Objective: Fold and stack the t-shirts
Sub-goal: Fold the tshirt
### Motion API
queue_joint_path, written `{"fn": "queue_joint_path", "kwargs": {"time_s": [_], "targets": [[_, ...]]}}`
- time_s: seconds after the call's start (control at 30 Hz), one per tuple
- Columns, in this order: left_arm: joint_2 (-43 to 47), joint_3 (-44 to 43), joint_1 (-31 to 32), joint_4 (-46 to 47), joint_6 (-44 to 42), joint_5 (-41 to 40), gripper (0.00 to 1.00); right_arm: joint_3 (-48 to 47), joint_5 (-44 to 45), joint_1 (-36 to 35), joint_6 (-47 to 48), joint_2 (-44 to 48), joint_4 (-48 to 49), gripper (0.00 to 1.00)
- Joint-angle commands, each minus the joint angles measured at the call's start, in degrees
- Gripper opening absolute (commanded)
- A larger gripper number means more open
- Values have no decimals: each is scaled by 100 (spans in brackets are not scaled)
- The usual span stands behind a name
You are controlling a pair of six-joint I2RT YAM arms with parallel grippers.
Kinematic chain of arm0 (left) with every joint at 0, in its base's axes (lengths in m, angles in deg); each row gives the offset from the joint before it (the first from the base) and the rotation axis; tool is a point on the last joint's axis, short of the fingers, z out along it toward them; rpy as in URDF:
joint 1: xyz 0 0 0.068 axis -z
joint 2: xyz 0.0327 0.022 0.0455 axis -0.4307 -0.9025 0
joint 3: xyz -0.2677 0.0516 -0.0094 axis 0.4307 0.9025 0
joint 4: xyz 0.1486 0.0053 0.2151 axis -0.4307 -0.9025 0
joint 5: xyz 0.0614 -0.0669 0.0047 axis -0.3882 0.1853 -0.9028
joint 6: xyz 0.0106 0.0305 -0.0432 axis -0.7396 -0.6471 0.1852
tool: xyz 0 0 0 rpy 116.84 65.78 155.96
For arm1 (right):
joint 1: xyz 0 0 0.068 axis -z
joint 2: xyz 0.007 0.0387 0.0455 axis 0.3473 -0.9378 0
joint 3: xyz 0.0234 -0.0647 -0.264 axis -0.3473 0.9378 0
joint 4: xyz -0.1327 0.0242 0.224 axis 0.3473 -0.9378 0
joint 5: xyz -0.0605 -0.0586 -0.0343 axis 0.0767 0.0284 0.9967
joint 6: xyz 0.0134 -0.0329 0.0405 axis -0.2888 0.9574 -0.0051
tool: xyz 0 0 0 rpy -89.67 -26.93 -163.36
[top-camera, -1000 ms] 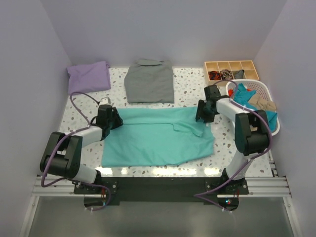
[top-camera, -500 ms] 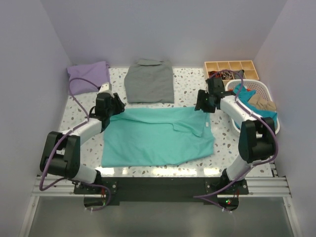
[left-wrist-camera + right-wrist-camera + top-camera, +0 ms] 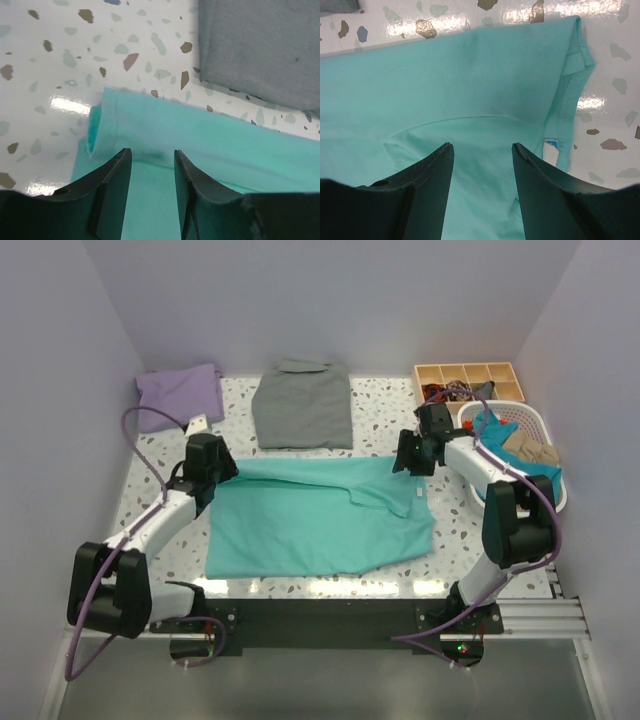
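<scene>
Purple shirt (image 3: pixel 180 395) sits folded far-left, well beyond the left gripper (image 3: pixel 218 470). Left fingers (image 3: pixel 107 192) are apart with nothing between them. The teal shirt (image 3: pixel 320 525) lies flat on the table (image 3: pixel 160 505) and shows in the gap under them. Its doubled far-left corner is just ahead of the tips, nearer the left-hand finger. Grey shirt (image 3: pixel 303 405) lies further ahead of those tips, apart from the teal edge.

Right gripper (image 3: pixel 408 460) hovers over the teal far-right corner, fingers (image 3: pixel 425 190) released and empty, cloth below the gap. The sleeve hem and white label (image 3: pixel 550 143) sit just beside the right-hand finger. Basket (image 3: pixel 545 422) is off behind that arm.

Step is probably grabbing both far corners for the next fold, so the task looks mid-way. To do it well, drop both tips onto the doubled edge and pinch all layers. Close both together, lift level and keep the cloth taut between the grippers. The left should stay short of the grey shirt. The right should take the corner itself, not only the sleeve hem.
</scene>
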Motion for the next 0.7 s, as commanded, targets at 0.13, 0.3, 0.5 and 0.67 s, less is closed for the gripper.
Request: {"fn": "queue_joint_path", "kwargs": {"time_s": [0.13, 0.3, 0.5, 0.67], "targets": [[807, 138, 0, -167, 351, -783, 46, -97, -153, 15, 14, 42, 37, 55], [562, -2, 0, 209, 290, -476, 48, -168, -197, 15, 14, 7, 28, 55], [-474, -142, 9, 1266, 43, 746, 47, -247, -486, 15, 23, -142, 169, 55], [-1493, -539, 0, 1380, 61, 993, 45, -335, -522, 15, -29, -510, 142, 55]]}}
